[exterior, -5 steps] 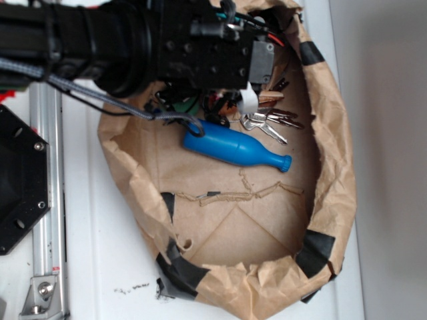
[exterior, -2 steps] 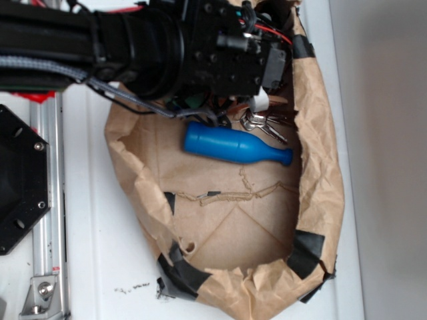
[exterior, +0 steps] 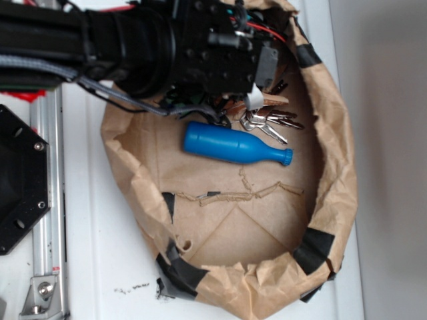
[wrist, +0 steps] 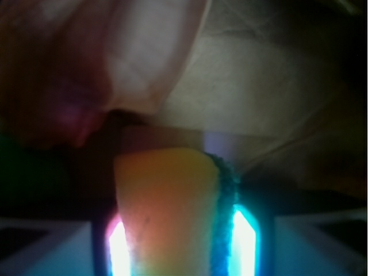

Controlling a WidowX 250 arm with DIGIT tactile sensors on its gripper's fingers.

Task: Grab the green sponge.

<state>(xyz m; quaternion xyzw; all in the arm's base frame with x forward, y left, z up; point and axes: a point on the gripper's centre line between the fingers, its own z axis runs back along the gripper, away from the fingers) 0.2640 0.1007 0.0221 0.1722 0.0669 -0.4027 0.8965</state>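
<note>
In the wrist view the green sponge (wrist: 167, 213) fills the gap between my fingers: a yellow foam body with a dark green scrub layer (wrist: 225, 207) along its right side. My gripper (wrist: 178, 236) is shut on it, and both glowing fingertips press its sides. In the exterior view my black arm (exterior: 200, 53) reaches into the top of the brown paper bag (exterior: 333, 200) and covers the sponge. One white fingertip (exterior: 253, 99) shows below the wrist.
A blue plastic bottle (exterior: 233, 147) lies across the bag floor just below the arm. A bunch of keys (exterior: 267, 123) lies to its upper right. Crumpled bag walls with black tape ring the space. A black mount (exterior: 20, 180) stands at the left.
The arm moved a little and the bag's rim shifted with it. The blue bottle and the keys stayed put.
</note>
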